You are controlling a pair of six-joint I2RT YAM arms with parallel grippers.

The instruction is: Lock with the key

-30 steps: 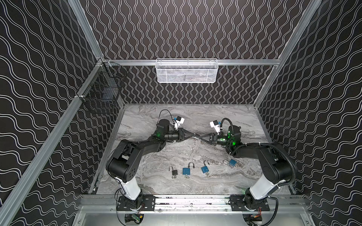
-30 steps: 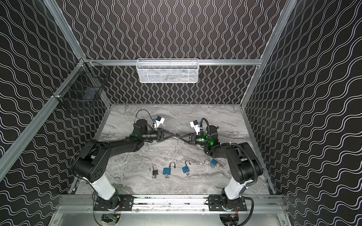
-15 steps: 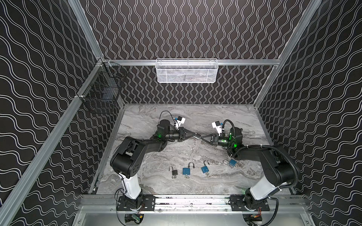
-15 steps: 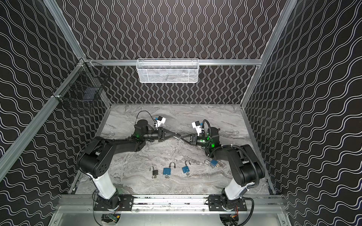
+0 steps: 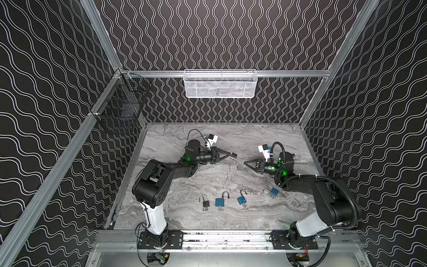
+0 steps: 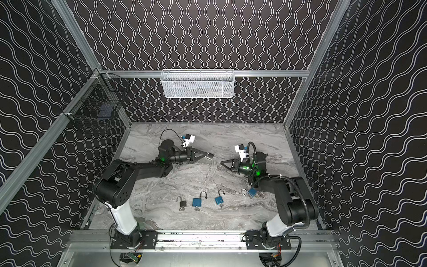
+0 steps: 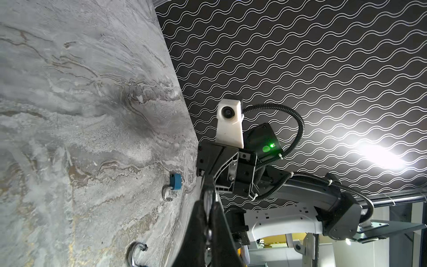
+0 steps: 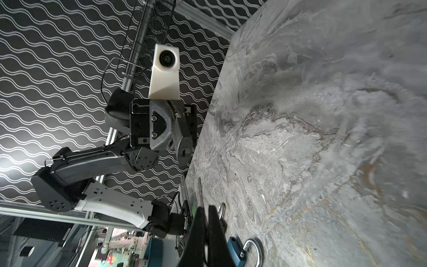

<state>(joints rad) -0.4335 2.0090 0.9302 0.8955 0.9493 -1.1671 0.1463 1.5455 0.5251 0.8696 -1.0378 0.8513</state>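
Observation:
My left gripper (image 5: 230, 154) is shut on a small grey padlock (image 5: 234, 156), held above the middle of the marble table (image 5: 231, 222). It shows the same way in the other top view: left gripper (image 6: 206, 154), padlock (image 6: 209, 156). In the right wrist view the padlock (image 8: 184, 150) shows a bare keyhole. My right gripper (image 5: 245, 162) is shut, a short gap to the right of the padlock, tips pointing at it. A thin metal blade, the key (image 8: 200, 191), sticks out of its shut fingers (image 8: 213, 222). In the left wrist view silver metal sits between my left fingers (image 7: 219, 222).
Several padlocks with open shackles lie in a row near the front: a dark one (image 5: 205, 203) and blue ones (image 5: 220, 201), (image 5: 241, 200), (image 5: 272, 192), the last beside the right arm. A white mesh basket (image 5: 219, 84) hangs on the back wall, a black wire basket (image 5: 120, 111) on the left wall.
The two grippers met at the padlock a second ago. Now the right gripper has drawn back to the right and a gap stands between them. The left still holds the padlock.

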